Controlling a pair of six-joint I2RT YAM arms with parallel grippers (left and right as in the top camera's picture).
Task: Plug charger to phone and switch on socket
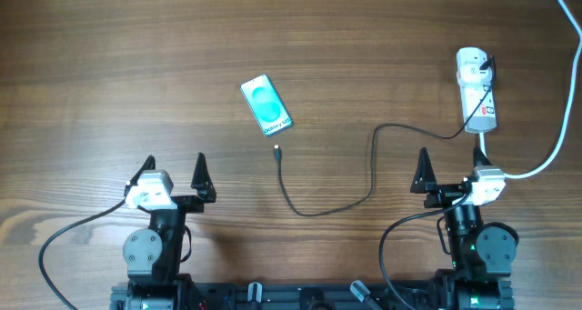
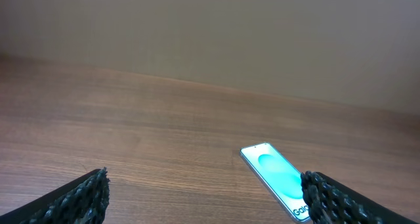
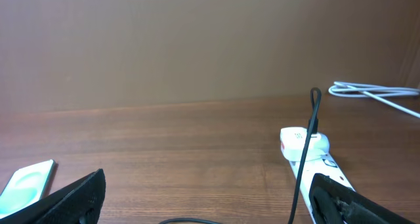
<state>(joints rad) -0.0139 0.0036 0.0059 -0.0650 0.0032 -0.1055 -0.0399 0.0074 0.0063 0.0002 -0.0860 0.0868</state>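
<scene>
The phone (image 1: 266, 105) lies face up left of the table's middle, its teal screen lit; it also shows in the left wrist view (image 2: 275, 178) and at the left edge of the right wrist view (image 3: 26, 184). The charger (image 1: 373, 165), a thin black cable, has its connector tip (image 1: 276, 150) just below the phone, apart from it, and winds right to the white socket (image 1: 476, 90) at the far right. My left gripper (image 1: 173, 174) is open and empty, near the front edge. My right gripper (image 1: 450, 169) is open and empty, below the socket (image 3: 308, 152).
A thicker white cable (image 1: 571, 92) runs down the right edge from the far corner and curves in toward my right wrist. It also shows as a loop at the far right (image 3: 374, 91). A brown wall stands behind the wooden table (image 1: 109, 74).
</scene>
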